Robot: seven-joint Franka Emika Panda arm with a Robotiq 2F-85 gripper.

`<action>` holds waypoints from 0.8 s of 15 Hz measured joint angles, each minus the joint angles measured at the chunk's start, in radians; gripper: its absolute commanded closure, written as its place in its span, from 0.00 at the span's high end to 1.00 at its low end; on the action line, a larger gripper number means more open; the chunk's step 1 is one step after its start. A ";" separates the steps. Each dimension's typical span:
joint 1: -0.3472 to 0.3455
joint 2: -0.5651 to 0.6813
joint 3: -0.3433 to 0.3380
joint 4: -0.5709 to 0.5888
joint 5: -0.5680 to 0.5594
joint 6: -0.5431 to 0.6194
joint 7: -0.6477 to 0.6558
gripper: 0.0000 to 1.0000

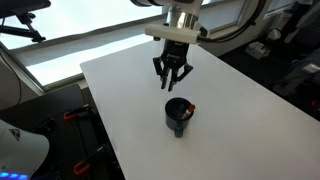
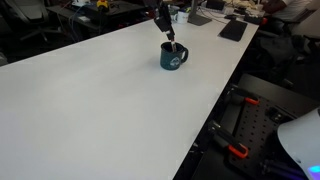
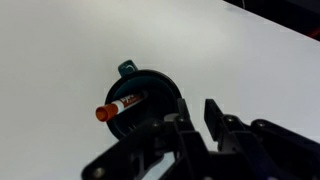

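Note:
A dark teal mug (image 1: 180, 116) stands on the white table (image 1: 120, 90) and shows in both exterior views (image 2: 173, 58). A marker with an orange cap (image 3: 120, 105) leans inside the mug (image 3: 150, 88), its cap poking over the rim. My gripper (image 1: 171, 82) hangs just above and behind the mug, apart from it. It also shows in an exterior view (image 2: 166, 28). In the wrist view its fingers (image 3: 193, 115) stand a little apart with nothing between them.
The table edge runs close by the mug (image 2: 235, 60). Dark clutter lies beyond the table, and a black pad (image 2: 233, 30) lies on its far end. Red-handled clamps (image 2: 235, 152) sit below the table's edge.

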 measured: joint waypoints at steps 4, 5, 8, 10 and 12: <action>0.023 -0.053 0.001 -0.055 -0.027 0.016 0.025 0.06; 0.023 -0.052 0.001 -0.062 -0.037 0.017 0.032 0.06; 0.021 -0.028 -0.011 -0.066 -0.068 0.017 0.040 0.52; 0.018 0.002 -0.028 -0.063 -0.082 0.017 0.042 0.66; 0.012 0.036 -0.044 -0.055 -0.087 0.017 0.042 0.81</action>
